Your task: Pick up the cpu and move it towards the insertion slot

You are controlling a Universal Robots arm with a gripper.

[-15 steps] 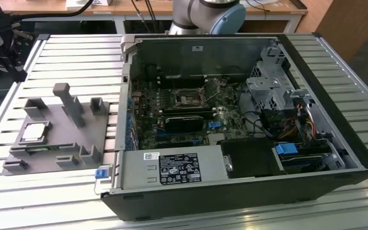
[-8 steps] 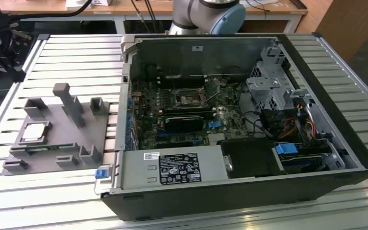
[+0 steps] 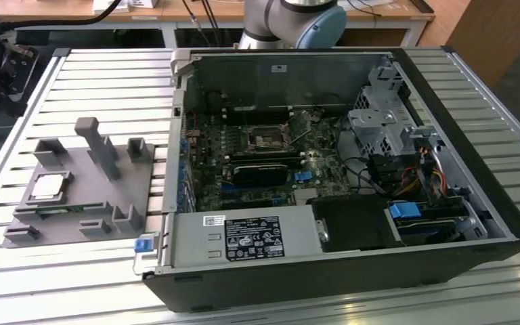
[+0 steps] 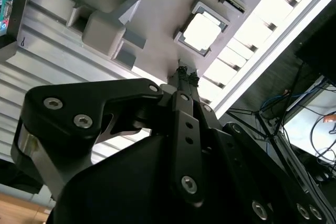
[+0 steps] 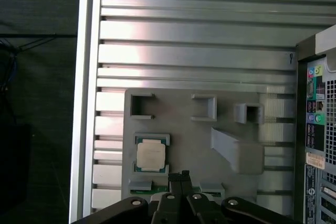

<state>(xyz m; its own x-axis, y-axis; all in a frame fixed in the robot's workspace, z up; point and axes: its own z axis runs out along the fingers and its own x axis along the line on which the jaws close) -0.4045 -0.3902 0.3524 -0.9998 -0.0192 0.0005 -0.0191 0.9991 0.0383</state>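
On the grey tray (image 5: 184,129) lies the silvery cpu (image 5: 151,155).

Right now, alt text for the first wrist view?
The cpu lies in a recess of the grey tray; the gripper, shut and empty, hangs close beside it. The tray sits on a slatted table by a computer case.

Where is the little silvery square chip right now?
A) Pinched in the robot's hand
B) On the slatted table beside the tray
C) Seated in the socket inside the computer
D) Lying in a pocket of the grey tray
D: the cpu lies flat in a framed pocket of the grey tray, while the hand is closed on nothing, apart from it.
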